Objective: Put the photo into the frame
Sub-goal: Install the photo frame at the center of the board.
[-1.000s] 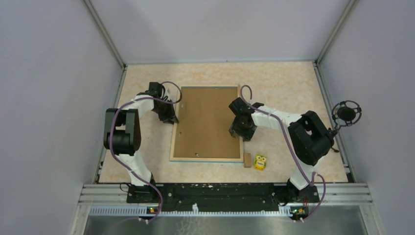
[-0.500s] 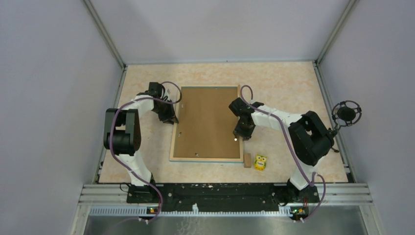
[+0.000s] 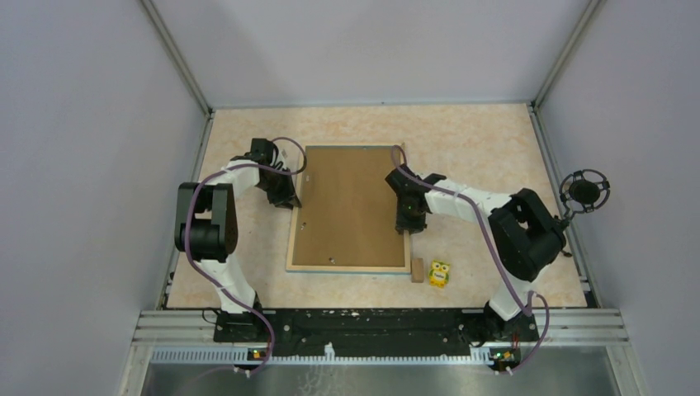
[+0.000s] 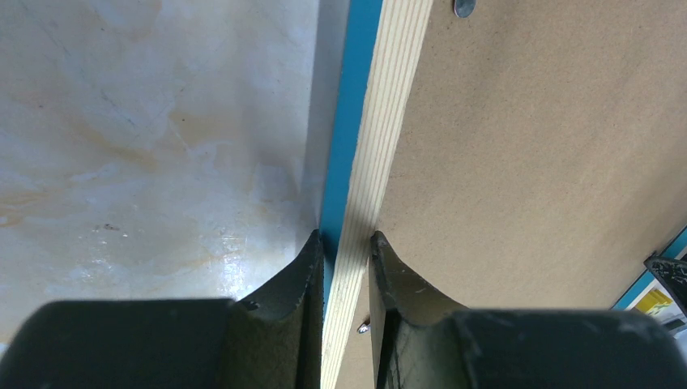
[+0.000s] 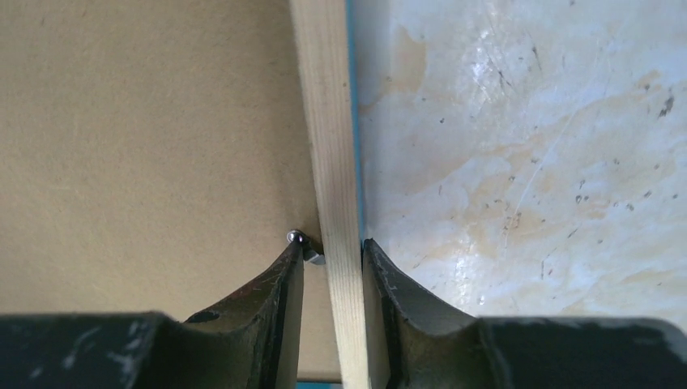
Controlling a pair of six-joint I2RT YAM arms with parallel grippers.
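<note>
Wood frame (image 3: 347, 268), sides between both jaws

White-and-black arms (image 3: 206, 223), purple cables (image 3: 472, 216)

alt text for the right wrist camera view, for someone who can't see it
The right gripper has its two black fingers astride the light wood rail of the frame, close on both sides. On the picture's left lies the brown backing board, with a small metal tab at one fingertip; on its right, the marbled table.
</note>
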